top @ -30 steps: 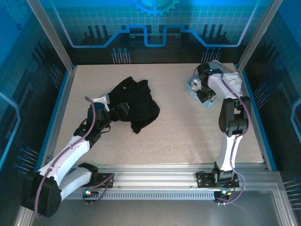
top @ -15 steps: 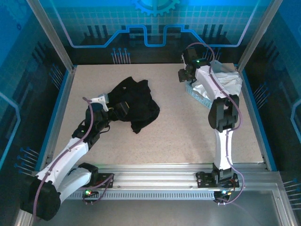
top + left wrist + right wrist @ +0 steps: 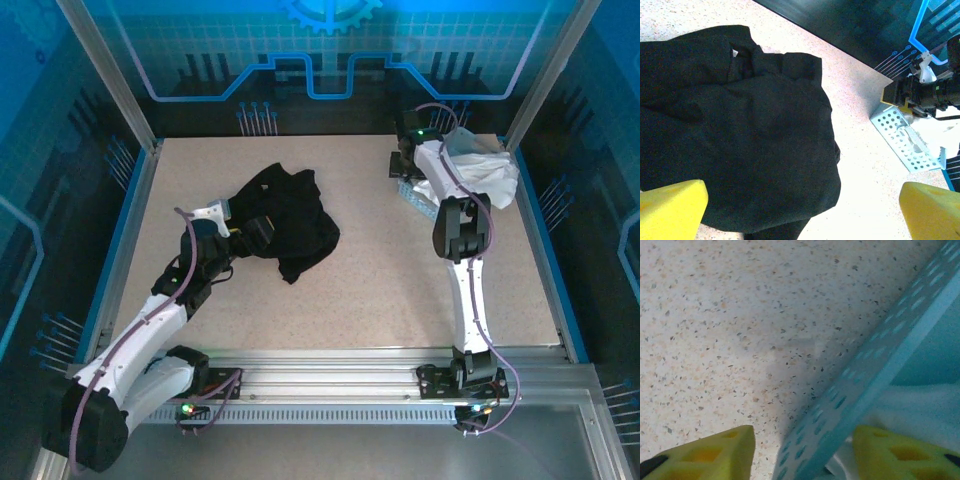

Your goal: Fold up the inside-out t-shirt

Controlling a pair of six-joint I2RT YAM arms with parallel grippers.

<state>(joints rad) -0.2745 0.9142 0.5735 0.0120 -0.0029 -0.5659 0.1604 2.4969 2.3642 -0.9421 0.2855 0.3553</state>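
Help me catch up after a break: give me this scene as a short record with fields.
shirt: black t-shirt, crumpled on the table left of centre, not yet folded
left gripper: open wide at the shirt's near left edge, holding nothing
right gripper: open, one finger on each side of the wall of the blue basket
basket: back right corner, white cloth inside

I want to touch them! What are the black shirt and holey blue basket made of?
The black t-shirt looks like soft, matte cloth, probably cotton: it slumps in limp folds. The blue basket looks like stiff, smooth plastic, maybe painted metal: thin straight walls with neat holes.
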